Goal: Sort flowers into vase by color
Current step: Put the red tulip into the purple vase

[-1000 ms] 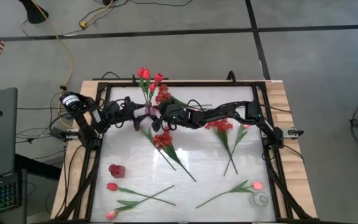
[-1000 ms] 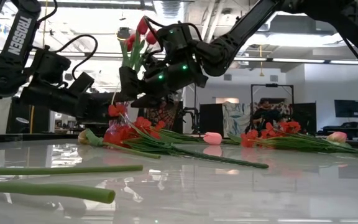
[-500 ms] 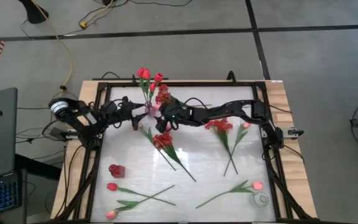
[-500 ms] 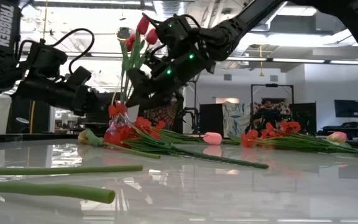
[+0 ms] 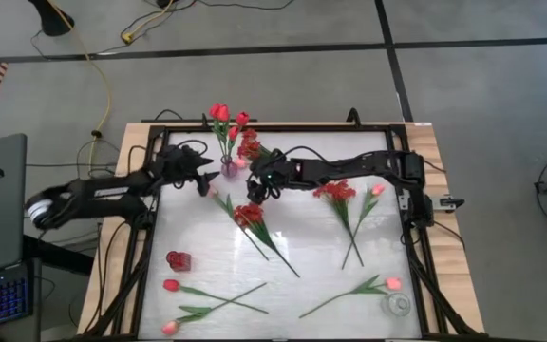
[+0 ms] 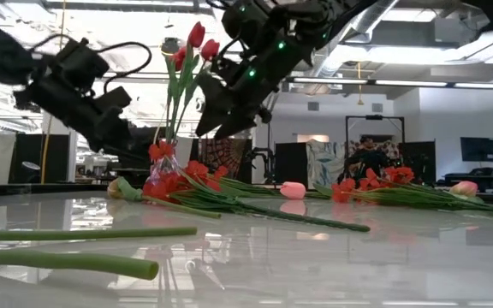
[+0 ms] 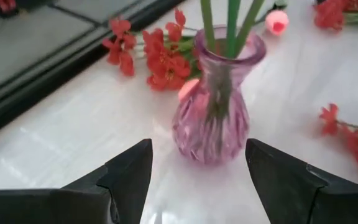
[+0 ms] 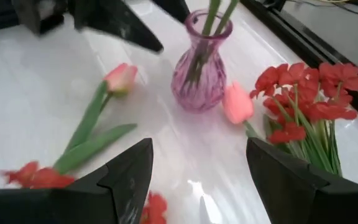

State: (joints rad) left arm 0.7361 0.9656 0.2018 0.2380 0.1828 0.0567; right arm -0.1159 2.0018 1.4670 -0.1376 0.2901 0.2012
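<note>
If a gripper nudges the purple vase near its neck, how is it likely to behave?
The vase probably tips easily: it is narrow-necked, and tall tulip stems rise well above it, raising its top load. It looks like ribbed glass on a glossy table, so it may slide before tipping, and could break. Both open grippers, left and right, face it.

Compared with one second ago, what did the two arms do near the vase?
Both tools drew back from the purple vase: the left tool toward the table's left, the right tool upward and rightward. Both are open and empty. The vase, its red tulips and the lying flowers did not move.
</note>
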